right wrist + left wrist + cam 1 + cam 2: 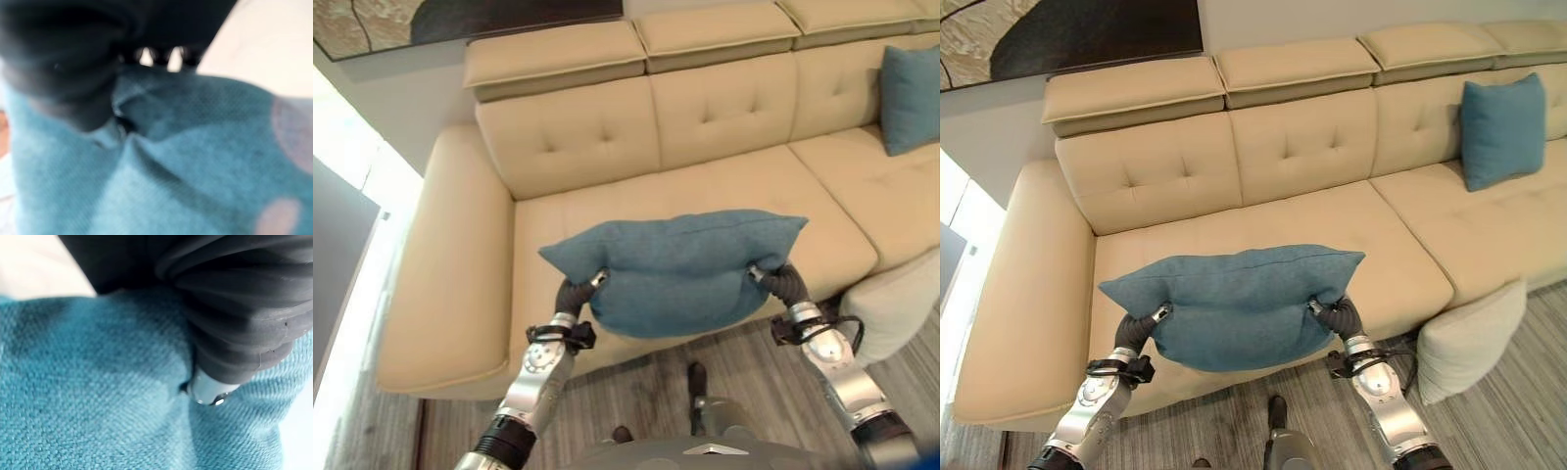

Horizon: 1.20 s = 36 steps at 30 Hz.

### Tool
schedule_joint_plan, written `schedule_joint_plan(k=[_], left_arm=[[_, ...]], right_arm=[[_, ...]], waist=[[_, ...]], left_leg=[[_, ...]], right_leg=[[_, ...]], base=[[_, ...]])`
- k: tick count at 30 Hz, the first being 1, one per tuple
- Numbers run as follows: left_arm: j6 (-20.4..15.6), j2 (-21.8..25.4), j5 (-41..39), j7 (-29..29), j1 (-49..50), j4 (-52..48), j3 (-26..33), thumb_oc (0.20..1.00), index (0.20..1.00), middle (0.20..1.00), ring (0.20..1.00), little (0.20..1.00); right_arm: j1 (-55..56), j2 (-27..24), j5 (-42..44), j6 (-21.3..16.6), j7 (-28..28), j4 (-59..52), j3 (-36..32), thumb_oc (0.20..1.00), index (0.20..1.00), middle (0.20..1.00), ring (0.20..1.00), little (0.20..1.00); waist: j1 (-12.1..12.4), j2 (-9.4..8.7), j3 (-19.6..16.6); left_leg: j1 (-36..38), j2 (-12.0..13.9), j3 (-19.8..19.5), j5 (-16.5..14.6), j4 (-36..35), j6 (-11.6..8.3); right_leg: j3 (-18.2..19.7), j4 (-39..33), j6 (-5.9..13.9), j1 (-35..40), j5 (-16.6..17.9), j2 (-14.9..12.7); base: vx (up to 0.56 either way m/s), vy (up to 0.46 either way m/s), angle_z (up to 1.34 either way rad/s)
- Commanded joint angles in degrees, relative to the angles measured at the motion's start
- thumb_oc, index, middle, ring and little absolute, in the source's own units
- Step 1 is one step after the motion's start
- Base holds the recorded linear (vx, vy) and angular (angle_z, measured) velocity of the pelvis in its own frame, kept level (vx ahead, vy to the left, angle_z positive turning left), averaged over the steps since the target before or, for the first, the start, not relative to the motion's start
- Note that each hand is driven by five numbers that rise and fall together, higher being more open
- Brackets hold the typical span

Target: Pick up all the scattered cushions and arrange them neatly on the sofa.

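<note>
A blue cushion [680, 269] hangs level between my two hands, just above the front edge of the beige sofa's [705, 127] left seat. My left hand [572, 294] grips its left end and my right hand [786, 282] its right end, both partly sunk under the fabric. In the left wrist view a silver thumb digs into the blue cushion [98, 396] below the ribbed cover of the left hand [234, 333]. In the right wrist view the right hand [63, 63] pinches bunched cloth of the cushion [186, 161], dark fingertips showing past its edge.
A second blue cushion [1501, 130] leans upright against the sofa's backrest at the far right. A pale grey cushion [1464, 341] stands on the wooden floor, propped against the sofa's front at the right. The wide left armrest [450, 274] borders the seat.
</note>
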Motion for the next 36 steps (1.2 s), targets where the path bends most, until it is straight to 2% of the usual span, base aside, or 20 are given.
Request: schedule_joint_plan(k=[1, 2, 3, 4, 7, 8, 9, 11, 15, 16, 18, 20, 21, 25, 26, 27, 31, 36], left_arm=[[-4.6, 0.1, -0.4, -3.0, -6.4, -5.1, -1.5, 0.200, 0.200, 0.200, 0.200, 0.200], [-4.6, 0.1, -0.4, -2.9, -6.4, -5.1, -1.5, 0.200, 0.200, 0.200, 0.200, 0.200], [-4.3, 0.1, -0.5, -2.8, -6.1, -5.2, -1.6, 0.200, 0.200, 0.200, 0.200, 0.200], [-4.3, 0.1, -0.3, -2.9, -5.8, -5.3, -1.6, 0.200, 0.200, 0.200, 0.200, 0.200], [-4.3, 0.1, -0.3, -2.9, -5.8, -5.3, -1.6, 0.200, 0.200, 0.200, 0.200, 0.200], [-4.1, 0.2, -0.4, -2.6, -5.1, -6.3, -1.0, 0.200, 0.200, 0.200, 0.200, 0.200], [-4.0, 0.4, -0.2, -2.8, -4.8, -6.5, -1.1, 0.200, 0.200, 0.200, 0.200, 0.200], [-4.0, 0.7, -0.3, -3.0, -4.7, -6.9, -0.9, 0.200, 0.200, 0.200, 0.200, 0.200], [-3.8, 1.2, -0.2, -2.9, -4.8, -7.4, -0.4, 0.200, 0.200, 0.200, 0.200, 0.200], [-3.7, 1.7, 0.2, -2.8, -5.1, -7.8, 0.0, 0.200, 0.200, 0.200, 0.200, 0.200], [-3.9, 2.1, 0.4, -2.5, -5.1, -8.1, 0.3, 0.200, 0.200, 0.200, 0.200, 0.200], [-4.0, 2.3, 0.4, -2.2, -5.2, -8.2, 0.5, 0.200, 0.200, 0.200, 0.200, 0.200], [-4.0, 2.4, 0.5, -1.9, -5.3, -8.0, 0.9, 0.200, 0.200, 0.200, 0.200, 0.200], [-4.4, 2.6, 0.8, -1.5, -5.2, -8.4, 2.0, 0.200, 0.200, 0.200, 0.200, 0.200], [-4.8, 2.6, 0.8, -0.8, -6.3, -7.9, 2.6, 0.200, 0.200, 0.200, 0.200, 0.200], [-4.8, 2.6, 0.6, -0.2, -7.5, -7.3, 2.8, 0.200, 0.200, 0.200, 0.200, 0.200], [-5.4, 2.0, 2.1, 0.5, -8.7, -7.0, 2.6, 0.200, 0.200, 0.200, 0.200, 0.200], [-5.5, 1.9, 2.8, 2.2, -14.7, -5.6, 1.4, 0.200, 0.200, 0.200, 0.200, 0.200]], right_arm=[[-3.7, 0.4, 1.2, -6.0, 0.6, -6.3, -1.0, 0.200, 0.200, 0.200, 0.200, 0.200], [-3.7, 0.4, 1.2, -6.0, 0.6, -6.3, -1.0, 0.200, 0.200, 0.200, 0.200, 0.200], [-3.2, 0.4, 1.3, -5.7, 0.8, -6.2, -0.8, 0.200, 0.200, 0.200, 0.200, 0.200], [-3.1, 0.5, 1.3, -5.7, 0.8, -5.9, -0.8, 0.200, 0.200, 0.200, 0.200, 0.200], [-3.1, 0.5, 1.3, -5.7, 0.8, -5.9, -0.8, 0.200, 0.200, 0.200, 0.200, 0.200], [-3.0, 0.8, 0.9, -5.5, 0.4, -5.8, -1.3, 0.200, 0.200, 0.200, 0.200, 0.200], [-2.6, 1.0, 0.6, -5.5, 0.5, -6.2, -1.5, 0.200, 0.200, 0.200, 0.200, 0.200], [-3.1, 1.5, 0.1, -5.2, 0.5, -6.1, -1.7, 0.200, 0.200, 0.200, 0.200, 0.200], [-4.0, 2.3, -0.6, -4.9, 0.4, -5.5, -1.3, 0.200, 0.200, 0.200, 0.200, 0.200], [-4.9, 2.8, -1.2, -4.8, 0.3, -5.4, -0.9, 0.200, 0.200, 0.200, 0.200, 0.200], [-5.7, 2.9, -1.6, -4.7, 0.3, -5.1, -0.5, 0.200, 0.200, 0.200, 0.200, 0.200], [-6.2, 2.9, -1.9, -4.7, 0.1, -4.9, -0.5, 0.200, 0.200, 0.200, 0.200, 0.200], [-6.3, 3.2, -2.1, -4.4, 0.2, -4.3, -0.3, 0.200, 0.200, 0.200, 0.200, 0.200], [-7.1, 2.9, -2.3, -4.5, -0.1, -3.9, -0.4, 0.200, 0.200, 0.200, 0.200, 0.200], [-8.3, 2.5, -2.5, -4.5, -0.5, -3.0, -0.4, 0.200, 0.200, 0.200, 0.200, 0.200], [-8.6, 2.4, -2.5, -4.5, -0.8, -2.7, -0.5, 0.200, 0.200, 0.200, 0.200, 0.200], [-10.0, 1.7, -2.7, -4.5, -0.9, -2.5, -0.3, 0.200, 0.200, 0.200, 0.200, 0.200], [-15.9, 0.5, -1.8, -4.1, -2.0, -1.1, 0.8, 0.200, 0.200, 0.200, 0.200, 0.200]], waist=[[0.2, -2.69, -1.3], [0.1, -2.69, -1.4], [0.7, -3.03, -1.2], [0.8, -3.10, -1.5], [0.8, -3.12, -1.5], [2.0, -2.32, -1.6], [1.8, -2.28, -1.9], [2.1, -2.19, -2.7], [2.8, -2.29, -2.9], [3.3, -2.26, -2.8], [3.5, -2.08, -2.5], [3.4, -1.86, -2.3], [3.3, -1.59, -2.0], [3.4, -1.28, -2.3], [3.0, -1.45, -2.3], [2.5, -1.56, -2.0], [2.4, -1.81, -2.4], [2.4, -1.67, -3.7]], left_leg=[[-3.7, 0.9, -2.6, 4.6, 9.9, -3.08], [-3.8, 0.9, -2.7, 4.6, 10.0, -3.08], [-5.2, 0.3, -3.3, 3.5, 6.5, -2.33], [-5.9, -0.1, -3.4, 3.6, 3.1, -1.85], [-5.8, -0.1, -3.4, 3.6, 3.1, -1.85], [-7.6, 1.1, -4.0, 7.4, -4.2, -2.08], [-6.6, 0.8, -3.5, 7.9, -5.5, -1.96], [-4.1, -1.1, -3.0, 6.6, -6.8, -0.87], [-2.7, -2.2, -2.0, 5.1, -6.8, 0.36], [-2.1, -3.0, -1.1, 3.7, -6.6, 1.37], [-1.5, -3.5, -0.1, 3.2, -6.5, 2.17], [-1.1, -3.8, 0.1, 2.8, -6.6, 2.59], [-0.5, -3.9, 0.0, 2.4, -6.9, 2.86], [0.3, -4.1, 0.3, 1.9, -7.8, 2.65], [1.1, -4.1, 0.1, 1.6, -8.2, 2.18], [1.2, -4.1, -0.7, 1.4, -7.9, 1.95], [2.1, -4.0, -1.0, 1.5, -8.3, 1.58], [2.2, -3.2, -1.8, 2.4, -9.9, 0.48]], right_leg=[[1.6, 3.3, 3.69, 5.4, -5.5, -0.3], [1.5, 3.3, 3.69, 5.4, -5.5, -0.3], [1.3, 2.7, 4.10, 6.5, -6.0, -0.6], [1.5, 2.3, 4.42, 6.7, -6.2, -0.7], [1.5, 2.3, 4.42, 6.7, -6.2, -0.7], [2.0, 3.3, 4.79, 8.5, -8.6, -0.4], [1.6, 3.8, 4.98, 8.7, -8.8, -0.7], [2.0, 4.5, 5.84, 9.6, -8.7, -2.3], [2.9, 6.1, 7.07, 9.8, -8.2, -4.0], [3.0, 8.7, 8.06, 8.8, -7.2, -5.5], [3.7, 12.0, 9.01, 6.9, -5.2, -6.5], [4.1, 14.0, 9.13, 6.0, -4.5, -6.9], [5.5, 15.8, 9.08, 4.5, -4.5, -6.6], [4.6, 11.5, 8.93, 2.9, -3.3, -7.0], [4.7, 6.5, 8.89, 0.8, -2.6, -6.1], [6.0, 6.1, 8.87, 0.9, -2.7, -5.8], [5.6, 4.5, 9.01, 2.7, -2.4, -5.9], [2.8, 0.9, 8.42, 5.4, -2.9, -4.9]], base=[[0.05, -0.076, 0.39], [0.11, -0.039, 0.17], [0.14, -0.008, 0.07], [0.14, -0.007, 0.03], [0.12, 0.054, -0.02], [0.36, 0.202, -0.05], [0.43, 0.271, 0.06], [0.26, 0.257, -0.07], [0.13, 0.177, -0.18], [0.11, 0.240, -0.28], [0.07, 0.179, -0.23], [0.05, 0.113, -0.22], [0.09, 0.130, -0.03], [0.08, 0.018, 0.02], [0.16, -0.046, -0.11], [0.16, -0.049, -0.18], [0.10, -0.040, 0.20], [0.10, -0.084, 0.16]])
